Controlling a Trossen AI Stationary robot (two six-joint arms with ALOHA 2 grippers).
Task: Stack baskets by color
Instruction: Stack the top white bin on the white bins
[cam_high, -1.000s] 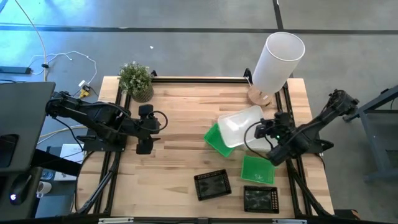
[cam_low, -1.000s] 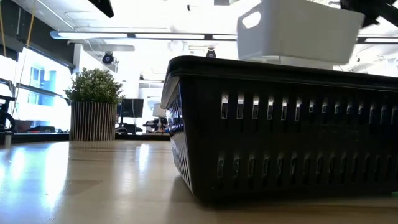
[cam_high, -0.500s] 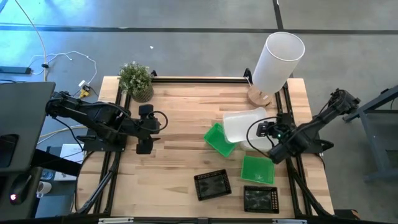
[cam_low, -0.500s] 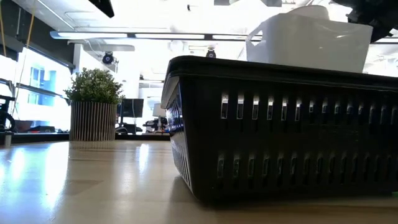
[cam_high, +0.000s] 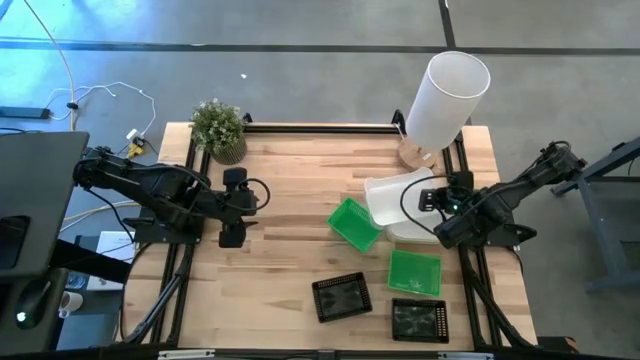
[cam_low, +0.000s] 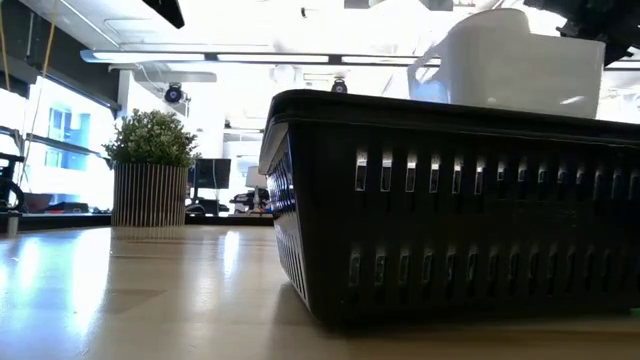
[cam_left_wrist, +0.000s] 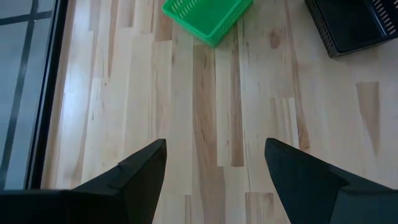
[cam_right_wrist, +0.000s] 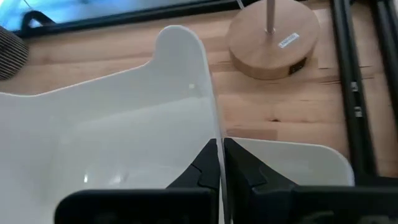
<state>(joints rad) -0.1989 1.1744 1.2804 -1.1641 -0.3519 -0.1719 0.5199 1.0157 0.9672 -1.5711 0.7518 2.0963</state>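
My right gripper (cam_high: 430, 205) is shut on a white basket (cam_high: 393, 196) held above the table's right side, over a second white basket (cam_high: 412, 233) that lies on the wood. Two green baskets (cam_high: 355, 223) (cam_high: 414, 272) and two black baskets (cam_high: 341, 296) (cam_high: 419, 319) rest flat on the table nearer the front. In the low view one black basket (cam_low: 460, 200) fills the foreground, with the white basket (cam_low: 515, 65) above and behind it. My left gripper (cam_high: 232, 212) stands open over bare wood at the table's left, with nothing between its fingers (cam_left_wrist: 143, 171). My right gripper pinches one side wall of the white basket at its rim (cam_right_wrist: 213, 127), one finger inside the basket and one outside. The fingers come slanting down from the table's right side. The basket is lifted and tilted; whether it touches the white basket (cam_right_wrist: 298, 163) beneath I cannot tell.
A tall white cylinder (cam_high: 446, 97) on a round wooden base (cam_right_wrist: 273, 37) stands at the far right, close behind the held basket. A small potted plant (cam_high: 218, 129) stands at the far left corner. Bare wood lies in the table's middle and left.
My right gripper has drawn the white basket toward the table's right edge, turning it as it went. The basket has come off the green basket it partly covered and now hangs over the other white basket. The grip stayed shut.
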